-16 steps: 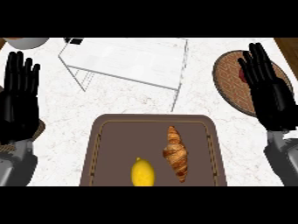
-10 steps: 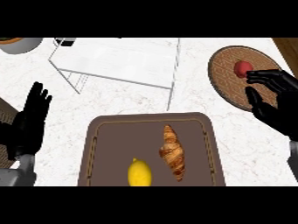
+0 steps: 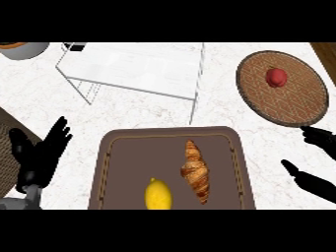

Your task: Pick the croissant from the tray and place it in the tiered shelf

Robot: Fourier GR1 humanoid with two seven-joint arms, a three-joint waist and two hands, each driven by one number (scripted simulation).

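Croissant (image 3: 196, 171): lies lengthwise on the brown tray (image 3: 123, 162), right of the tray's middle, its narrow tip toward the far rim. No hand touches it.
Lemon (image 3: 158, 194): on the same tray, just beside the croissant's near end, to its left, apart from it.
Tray: rests on the white marble counter (image 3: 221, 110), at the near middle of the head view.
Right hand (image 3: 321, 170): at the view's lower right, off the tray's right rim and clear of it. Its fingers (image 3: 324, 140) are parted and a little bent, thumb set apart below them, nothing between them. The croissant lies well to the left of these fingers, with the tray's rim between.
Left hand (image 3: 39, 157): at the lower left, beside the tray's left edge, fingers straight and spread, pointing up and holding nothing. The lemon and most of the tray lie between it and the croissant.
Tiered shelf (image 3: 138, 66): white wire-framed, at the far side of the counter, above the tray.
Round woven mat (image 3: 301, 101): far right, bearing a small red fruit (image 3: 276, 77).
Bowl (image 3: 21, 49): far left corner, partly cut off.
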